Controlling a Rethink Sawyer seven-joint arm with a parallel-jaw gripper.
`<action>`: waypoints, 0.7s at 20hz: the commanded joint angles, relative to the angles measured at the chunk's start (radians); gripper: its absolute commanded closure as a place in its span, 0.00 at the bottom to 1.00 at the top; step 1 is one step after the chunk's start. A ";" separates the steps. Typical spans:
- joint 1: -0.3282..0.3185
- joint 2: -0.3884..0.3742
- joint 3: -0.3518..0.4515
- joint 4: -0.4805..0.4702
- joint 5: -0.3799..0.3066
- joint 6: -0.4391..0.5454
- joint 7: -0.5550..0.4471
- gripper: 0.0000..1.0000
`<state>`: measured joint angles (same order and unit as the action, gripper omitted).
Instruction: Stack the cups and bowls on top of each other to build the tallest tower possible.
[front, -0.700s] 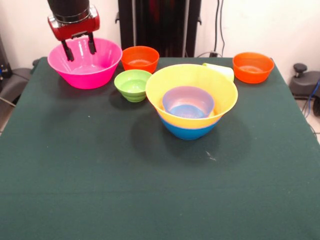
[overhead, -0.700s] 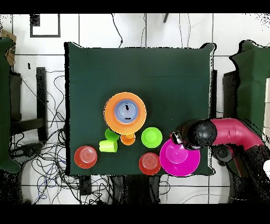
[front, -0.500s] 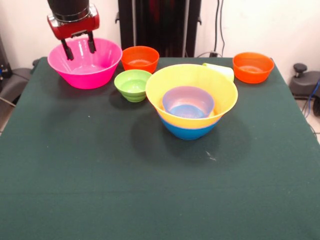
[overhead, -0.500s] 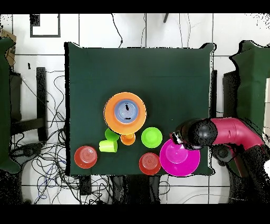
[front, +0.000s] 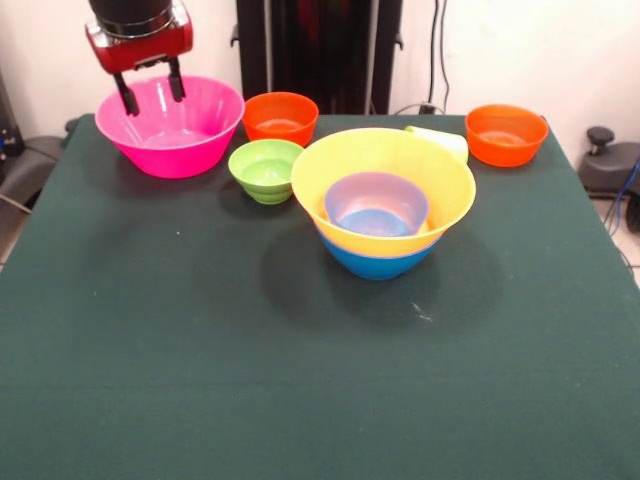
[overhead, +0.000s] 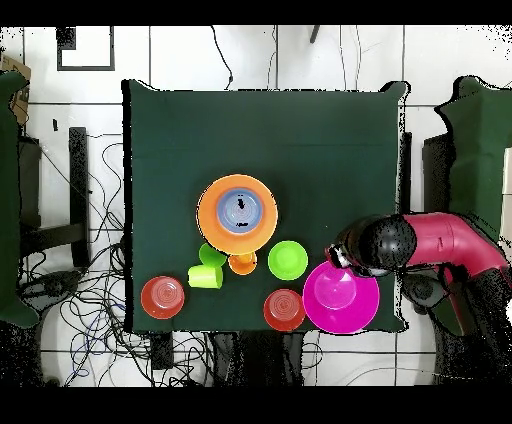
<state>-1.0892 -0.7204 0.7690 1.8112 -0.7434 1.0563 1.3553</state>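
Observation:
My gripper (front: 152, 88) is open and empty, with its two fingers hanging over the near rim of the large pink bowl (front: 170, 125). I cannot tell if they touch the rim. In the overhead view the arm (overhead: 440, 245) reaches to the pink bowl's (overhead: 340, 297) edge. The tower (front: 380, 200) stands mid-table: a blue bowl (front: 378, 262) lowest, a yellow-orange bowl (front: 400, 160) in it, and a small blue bowl (front: 376, 205) inside. A lime-yellow cup (front: 440, 140) lies on its side behind the tower. A green cup (overhead: 212, 256) and an orange cup (overhead: 242, 263) show only in the overhead view.
A small green bowl (front: 265, 170) and a small orange bowl (front: 280, 118) sit between the pink bowl and the tower. Another orange bowl (front: 505, 133) sits at the far right. The table is covered in dark green cloth (front: 200, 350).

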 joint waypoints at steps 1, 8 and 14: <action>0.013 0.051 0.049 -0.143 -0.065 0.109 -0.438 0.00; -0.027 0.106 0.057 -0.214 -0.057 0.127 -0.521 0.00; -0.061 0.097 0.055 -0.184 -0.054 0.110 -0.546 0.00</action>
<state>-1.1438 -0.6447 0.8141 1.6661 -0.7473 1.0926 1.1704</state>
